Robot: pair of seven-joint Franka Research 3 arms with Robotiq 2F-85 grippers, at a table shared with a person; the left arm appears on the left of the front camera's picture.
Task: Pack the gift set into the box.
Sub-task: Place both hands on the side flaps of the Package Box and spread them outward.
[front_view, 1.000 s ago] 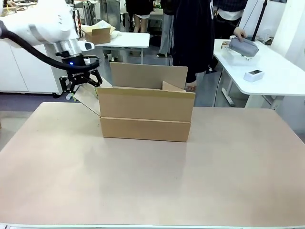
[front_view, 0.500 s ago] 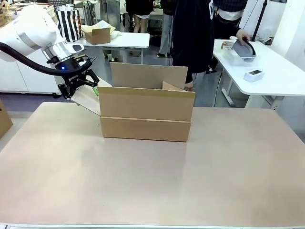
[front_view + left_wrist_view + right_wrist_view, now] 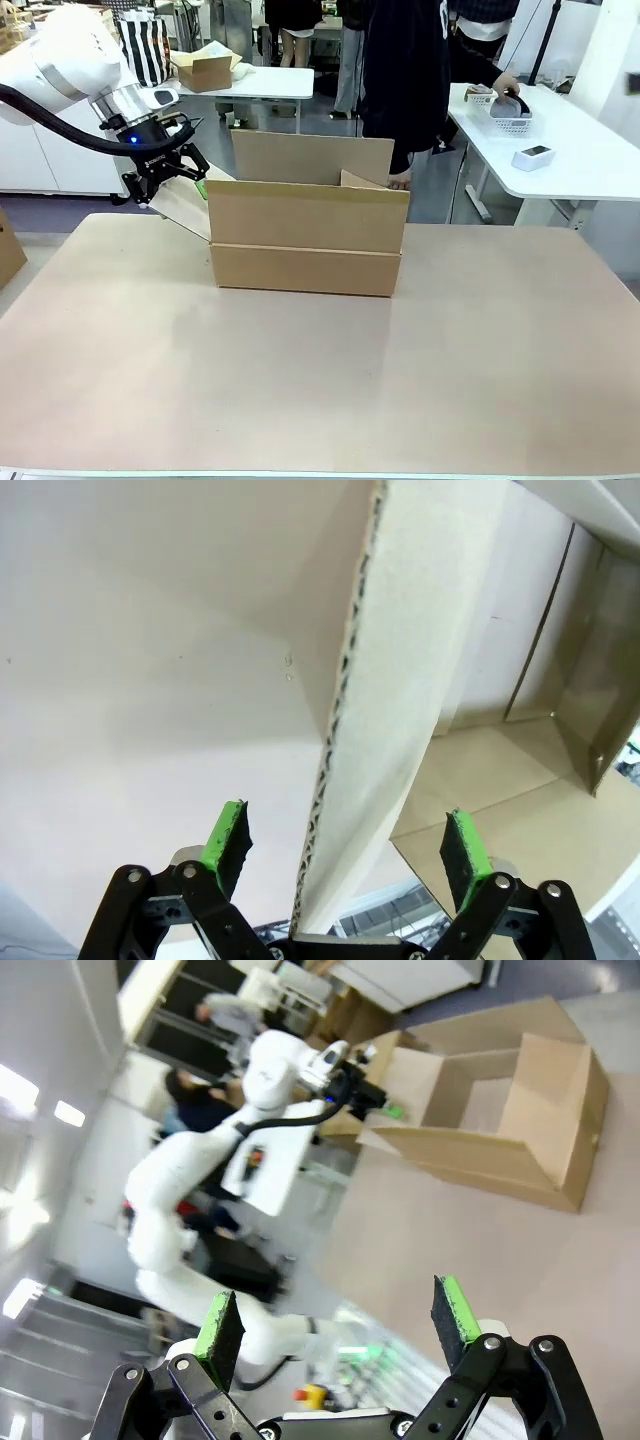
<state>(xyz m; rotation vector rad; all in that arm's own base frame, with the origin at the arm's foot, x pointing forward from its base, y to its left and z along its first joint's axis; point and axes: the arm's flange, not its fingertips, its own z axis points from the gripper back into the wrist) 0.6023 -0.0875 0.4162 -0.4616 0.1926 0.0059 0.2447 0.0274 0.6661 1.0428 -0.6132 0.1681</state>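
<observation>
The box (image 3: pixel 305 240), a wide shallow brown carton, stands open on the tan table (image 3: pixel 320 380) with its back flap upright. Its left side flap (image 3: pixel 183 208) hangs outward. My left gripper (image 3: pixel 175 190) straddles that flap from above. In the left wrist view the flap's corrugated edge (image 3: pixel 400 680) runs between the green pads (image 3: pixel 228 835), which stand apart from it, so the left gripper (image 3: pixel 345 835) is open. My right gripper (image 3: pixel 338 1320) is open and empty, high above the table, looking down on the box (image 3: pixel 500 1150). It does not show in the front view. Nothing lies in the part of the box's inside that shows.
A person (image 3: pixel 410 80) in dark clothes stands behind the box, one hand on a grey item in a white basket (image 3: pixel 510 122) on the white side table (image 3: pixel 580 160). A smaller carton (image 3: pixel 205 70) sits on a far table. Another carton (image 3: pixel 8 250) shows at the left edge.
My left arm has tilted and dropped its gripper slightly onto the left flap. The person has put the grey item down into the white basket.
</observation>
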